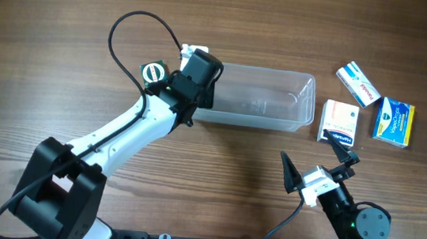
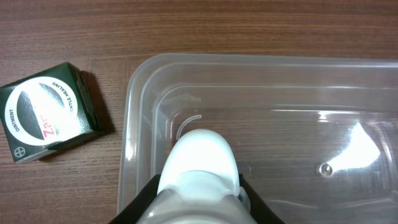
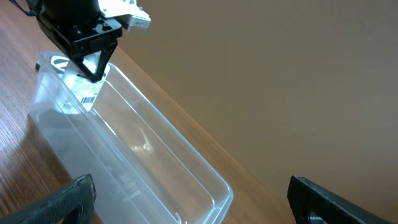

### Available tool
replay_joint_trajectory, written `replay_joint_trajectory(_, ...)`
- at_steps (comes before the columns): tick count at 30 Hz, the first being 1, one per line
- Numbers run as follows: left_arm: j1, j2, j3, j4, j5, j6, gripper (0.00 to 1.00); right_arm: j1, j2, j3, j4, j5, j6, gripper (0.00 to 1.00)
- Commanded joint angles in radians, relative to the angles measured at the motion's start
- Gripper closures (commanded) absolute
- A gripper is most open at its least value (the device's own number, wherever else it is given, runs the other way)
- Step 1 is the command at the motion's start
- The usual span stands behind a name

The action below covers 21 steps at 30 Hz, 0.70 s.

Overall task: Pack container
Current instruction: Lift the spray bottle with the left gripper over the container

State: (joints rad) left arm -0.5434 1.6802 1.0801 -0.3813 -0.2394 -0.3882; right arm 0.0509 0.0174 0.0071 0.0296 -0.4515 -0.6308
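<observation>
Up close in the left wrist view, what looks like a white bottle (image 2: 199,163) is pinched in the left gripper (image 3: 92,65), hanging just inside the container (image 2: 138,124) at one end. That container lies lengthwise on the table (image 1: 66,8), with a green ointment box (image 2: 46,112) just off that end and medicine boxes (image 1: 339,121) past the other. I'd lower it straight, stay off the end wall and release low so it can't roll. The right gripper (image 1: 318,164) is spread wide and holds nothing, near the container's long side. Only the right wrist view shows the barcode label and the gap to the container floor. From overhead the arm hides the bottle.
</observation>
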Motion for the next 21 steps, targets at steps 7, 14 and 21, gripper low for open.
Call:
replay_joint_trajectory(7,-0.005,0.002,0.025,0.013,-0.024,-0.016,0.58,0.003,-0.003,-0.002,0.004,-0.001,-0.006,0.0)
replay_joint_trajectory(14,-0.005,0.001,0.026,0.014,-0.024,-0.016,0.57,0.003,-0.003,-0.002,0.004,-0.001,-0.006,0.0)
replay_joint_trajectory(21,-0.005,-0.016,0.026,0.014,-0.024,-0.009,0.57,0.003,-0.003,-0.002,0.004,-0.001,-0.006,0.0)
